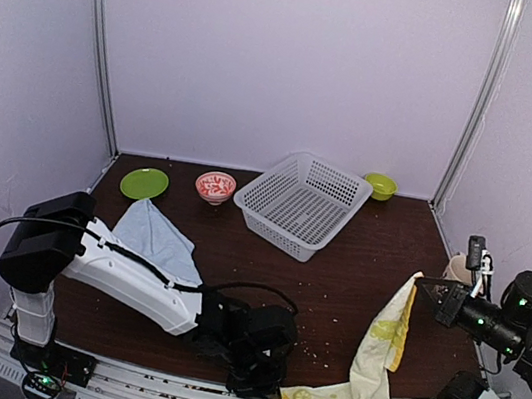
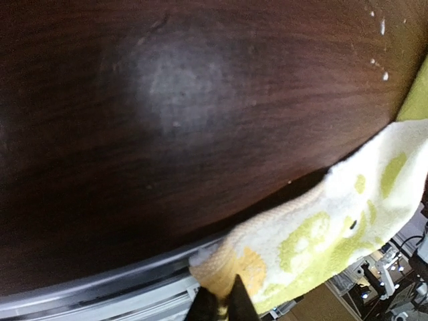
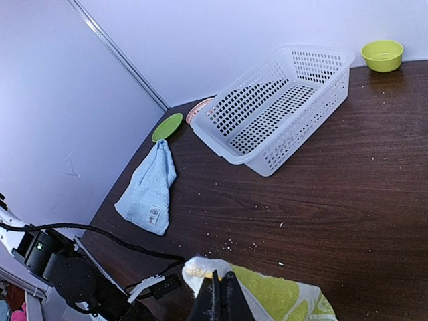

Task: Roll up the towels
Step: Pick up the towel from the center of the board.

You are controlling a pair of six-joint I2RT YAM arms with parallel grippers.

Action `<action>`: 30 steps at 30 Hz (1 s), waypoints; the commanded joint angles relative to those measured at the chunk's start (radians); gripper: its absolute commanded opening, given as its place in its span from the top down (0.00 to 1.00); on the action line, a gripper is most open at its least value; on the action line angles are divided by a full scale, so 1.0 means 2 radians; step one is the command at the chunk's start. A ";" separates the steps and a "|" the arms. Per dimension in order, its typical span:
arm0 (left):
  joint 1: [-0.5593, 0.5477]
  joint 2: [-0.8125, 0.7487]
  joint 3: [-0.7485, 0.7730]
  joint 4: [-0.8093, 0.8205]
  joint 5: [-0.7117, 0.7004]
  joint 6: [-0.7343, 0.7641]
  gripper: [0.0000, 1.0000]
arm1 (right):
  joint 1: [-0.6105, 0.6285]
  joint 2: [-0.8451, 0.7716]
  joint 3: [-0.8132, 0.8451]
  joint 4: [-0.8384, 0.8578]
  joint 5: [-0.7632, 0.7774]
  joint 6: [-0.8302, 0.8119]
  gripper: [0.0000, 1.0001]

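The lime-green towel (image 1: 372, 358) hangs in a band from the right side down to the table's front edge. My right gripper (image 1: 422, 283) holds its upper corner raised above the table; in the right wrist view this gripper (image 3: 219, 294) is shut on that corner of the towel (image 3: 281, 297). My left gripper (image 1: 262, 381) is low at the front edge. In the left wrist view it (image 2: 222, 301) is pinched on the orange-tinted lower corner of the towel (image 2: 334, 221), which overhangs the rail. The pale blue towel (image 1: 159, 238) lies crumpled at the left, partly under my left arm, and shows in the right wrist view (image 3: 148, 190).
A white mesh basket (image 1: 300, 205) stands at the back centre. A green plate (image 1: 144, 182) and a red-patterned bowl (image 1: 214, 186) are at the back left, and a small green bowl (image 1: 381, 185) is at the back right. Crumbs dot the dark wooden table (image 1: 332, 291).
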 commanded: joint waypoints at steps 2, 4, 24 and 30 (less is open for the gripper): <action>0.002 -0.010 -0.009 0.010 -0.027 0.000 1.00 | -0.002 -0.005 0.003 -0.003 -0.006 -0.006 1.00; 0.007 -0.043 -0.004 -0.028 -0.064 0.021 1.00 | -0.002 -0.004 0.016 -0.010 -0.010 -0.011 1.00; -0.064 -0.524 -0.080 -0.270 -0.536 0.388 1.00 | -0.002 -0.019 0.196 -0.114 -0.076 -0.093 1.00; -0.042 -0.622 -0.168 -0.243 -0.637 0.401 1.00 | -0.002 -0.046 0.075 -0.037 0.018 -0.055 1.00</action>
